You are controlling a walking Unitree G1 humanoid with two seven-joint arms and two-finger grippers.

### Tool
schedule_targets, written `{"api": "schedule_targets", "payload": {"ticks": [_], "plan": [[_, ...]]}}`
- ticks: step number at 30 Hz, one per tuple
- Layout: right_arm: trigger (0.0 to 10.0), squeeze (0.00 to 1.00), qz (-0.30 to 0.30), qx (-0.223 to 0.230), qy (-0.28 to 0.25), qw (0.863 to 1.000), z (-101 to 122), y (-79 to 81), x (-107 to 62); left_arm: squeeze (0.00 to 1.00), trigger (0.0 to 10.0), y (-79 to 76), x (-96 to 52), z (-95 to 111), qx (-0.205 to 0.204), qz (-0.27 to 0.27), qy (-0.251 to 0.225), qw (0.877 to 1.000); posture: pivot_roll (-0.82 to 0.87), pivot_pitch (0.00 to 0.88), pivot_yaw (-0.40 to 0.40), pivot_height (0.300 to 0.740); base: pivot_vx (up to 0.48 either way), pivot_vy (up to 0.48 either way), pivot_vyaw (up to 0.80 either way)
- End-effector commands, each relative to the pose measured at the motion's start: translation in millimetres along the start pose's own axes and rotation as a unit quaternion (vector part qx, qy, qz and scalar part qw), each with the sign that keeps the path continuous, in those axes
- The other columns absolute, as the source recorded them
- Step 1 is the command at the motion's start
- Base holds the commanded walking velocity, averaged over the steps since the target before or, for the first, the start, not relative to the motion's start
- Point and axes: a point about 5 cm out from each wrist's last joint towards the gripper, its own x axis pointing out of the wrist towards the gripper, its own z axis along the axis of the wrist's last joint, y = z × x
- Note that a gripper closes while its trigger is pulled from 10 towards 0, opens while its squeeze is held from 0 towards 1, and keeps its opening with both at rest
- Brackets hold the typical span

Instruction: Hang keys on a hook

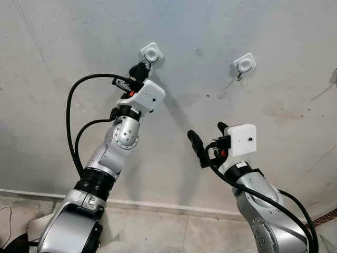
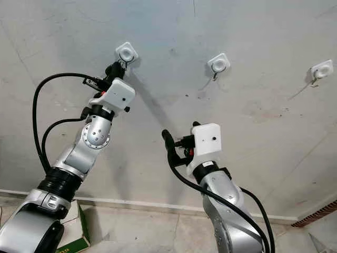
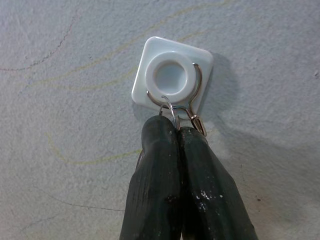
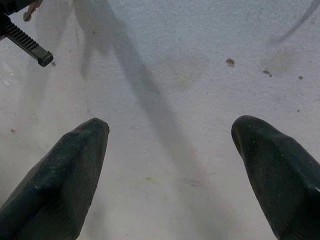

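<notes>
Against the wall, your left gripper (image 3: 176,131) pinches the key ring (image 3: 171,111) at the white hook (image 3: 172,76); your right gripper (image 4: 170,145) hangs spread apart.

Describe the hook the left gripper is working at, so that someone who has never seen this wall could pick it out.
On the grey wall sits a row of three white square hooks. It is the leftmost hook, right above the raised left gripper. Unlike the middle hook and right-hand hook, it has the shut black fingers pinching a key ring against its wire.
</notes>
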Motion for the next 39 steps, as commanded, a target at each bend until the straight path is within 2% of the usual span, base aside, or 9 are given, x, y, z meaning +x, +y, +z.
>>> {"api": "schedule_targets", "payload": {"ticks": [1, 10, 16, 27, 29, 39], "plan": [[10.0, 0.0, -0.003, -0.001, -0.003, 1.0, 2, 0.5, -1.2, 0.0, 10.0, 1.0, 6.3, 8, 0.006, -0.002, -0.017, 1.0, -0.02, 0.024, -0.012, 0.74, 0.0, 0.0, 0.0], [10.0, 0.0, -0.005, -0.002, -0.003, 1.0, 2, 0.4, -1.3, 0.0, 10.0, -7.5, 6.2, 15, 0.011, -0.015, -0.035, 0.999, -0.02, 0.023, -0.008, 0.74, 0.0, 0.0, 0.0], [10.0, 0.0, -0.005, -0.001, -0.003, 1.0, 1, 0.4, -1.2, 0.0, 10.0, -7.8, 4.3, 18, 0.01, -0.01, -0.042, 0.999, -0.02, 0.023, -0.007, 0.74, 0.0, 0.0, 0.0], [10.0, 0.0, -0.003, 0.0, -0.002, 1.0, 0, 0.8, -0.1, 0.0, 10.0, -13.0, -4.1, 25, 0.02, -0.018, -0.065, 0.998, -0.01, 0.023, -0.011, 0.74, 0.0, 0.0, 0.0], [10.0, 0.0, -0.003, -0.001, -0.002, 1.0, 0, 0.4, 0.3, 0.0, 10.0, -13.8, -3.8, 25, 0.003, -0.015, -0.055, 0.998, -0.01, 0.018, -0.013, 0.74, 0.0, 0.0, 0.0], [10.0, 0.0, -0.002, -0.002, -0.001, 1.0, 0, 0.1, 0.6, 0.0, 10.0, -20.3, -8.0, 22, 0.004, -0.03, -0.048, 0.998, -0.01, 0.016, -0.011, 0.74, 0.0, 0.0, 0.0]]}}
